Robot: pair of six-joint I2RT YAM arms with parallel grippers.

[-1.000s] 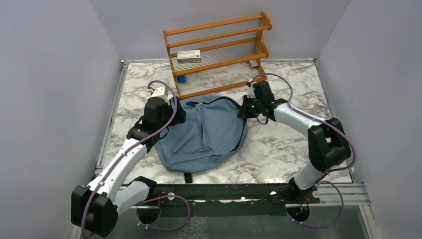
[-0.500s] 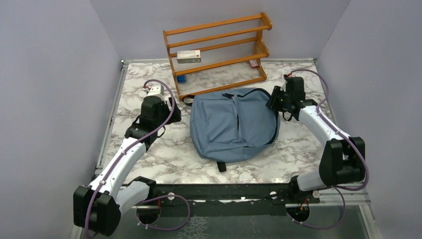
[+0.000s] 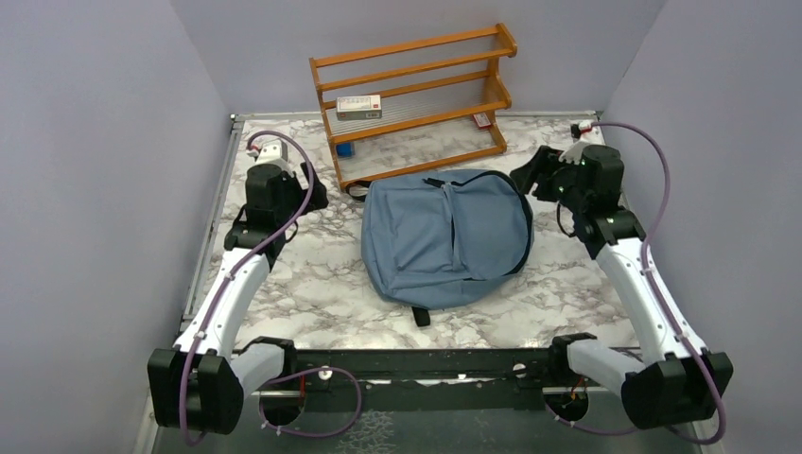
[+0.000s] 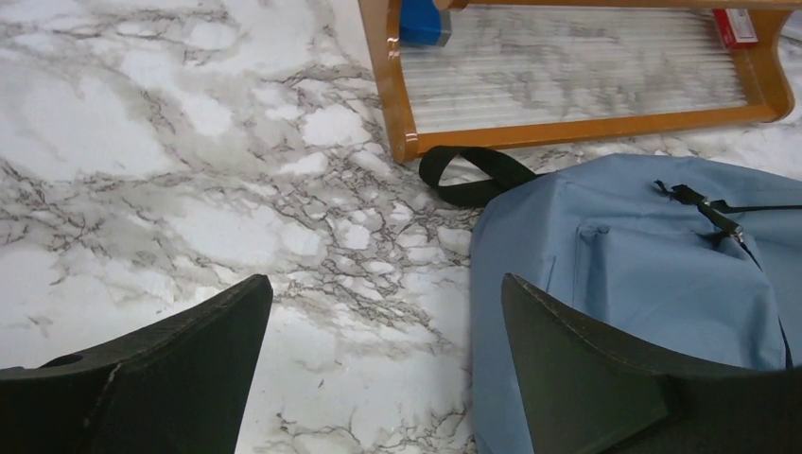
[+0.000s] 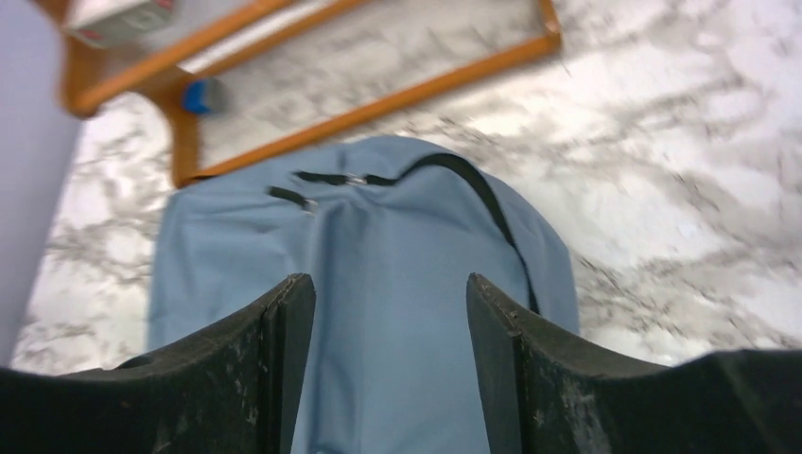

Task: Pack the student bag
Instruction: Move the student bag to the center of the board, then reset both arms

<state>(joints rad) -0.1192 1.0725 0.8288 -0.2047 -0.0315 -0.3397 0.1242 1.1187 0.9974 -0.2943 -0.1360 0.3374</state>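
End effectors both released, empty: left end effector [image 4: 385,284] and right end effector [image 5: 388,284] flank bag [image 3: 444,236]. Bag lies flat mid tabletop [image 3: 312,284], near rack [image 3: 416,95] front, looks zipped. On rack: box [image 3: 358,105] etc., unpacked; task barely begun, prob.

The left arm [image 3: 227,298] and right arm [image 3: 653,293] are wearing white link covers between black joint housings. A lilac cable [image 3: 308,187] is looping along each arm. The right gripper [image 5: 388,284] fingers [image 5: 530,378] are showing black, tapered, scuffed surfaces.
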